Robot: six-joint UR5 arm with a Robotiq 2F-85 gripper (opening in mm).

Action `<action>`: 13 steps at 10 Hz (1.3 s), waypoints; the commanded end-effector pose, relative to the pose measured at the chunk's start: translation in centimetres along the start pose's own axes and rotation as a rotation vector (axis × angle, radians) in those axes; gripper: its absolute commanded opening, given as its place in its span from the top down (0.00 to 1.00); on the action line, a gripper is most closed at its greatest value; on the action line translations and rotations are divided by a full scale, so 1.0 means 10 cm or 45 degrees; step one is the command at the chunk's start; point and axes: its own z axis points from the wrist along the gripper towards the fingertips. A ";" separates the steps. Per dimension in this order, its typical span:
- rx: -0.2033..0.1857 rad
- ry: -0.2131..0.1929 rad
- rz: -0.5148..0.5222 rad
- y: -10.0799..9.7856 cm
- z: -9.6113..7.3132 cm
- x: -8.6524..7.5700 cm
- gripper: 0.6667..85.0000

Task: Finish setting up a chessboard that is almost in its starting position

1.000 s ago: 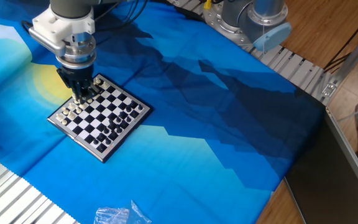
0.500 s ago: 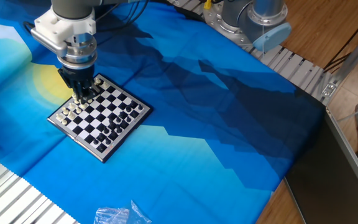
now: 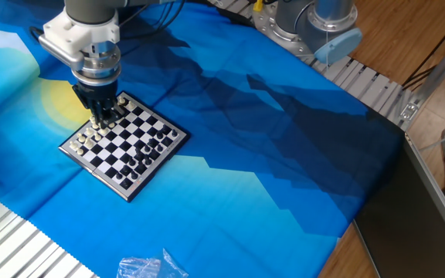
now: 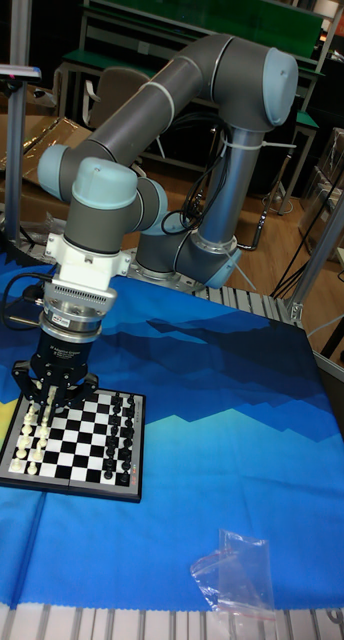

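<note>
On the blue cloth (image 3: 269, 170), the hand (image 3: 99, 120) points straight down over the chessboard (image 3: 123, 144), grip unclear.

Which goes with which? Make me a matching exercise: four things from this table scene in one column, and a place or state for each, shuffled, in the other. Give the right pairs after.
Things:
1. gripper
2. chessboard
3. clear plastic bag
4. white pieces

Places or states:
A. crumpled on the blue cloth near its front edge
B. lined along the board's left side in the tall fixed view
C. pointing straight down over the board's white-piece side
D. lying flat on the cloth under the arm

Pairs: 1-C, 2-D, 3-A, 4-B
</note>
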 end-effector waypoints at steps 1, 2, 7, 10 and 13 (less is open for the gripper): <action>-0.007 -0.005 0.021 0.00 -0.01 -0.01 1.00; -0.010 -0.005 0.026 0.00 -0.01 -0.01 1.00; -0.013 0.008 0.042 0.01 -0.01 0.02 1.00; -0.025 0.012 0.050 0.03 -0.01 0.03 1.00; -0.027 0.015 0.044 0.04 -0.01 0.03 1.00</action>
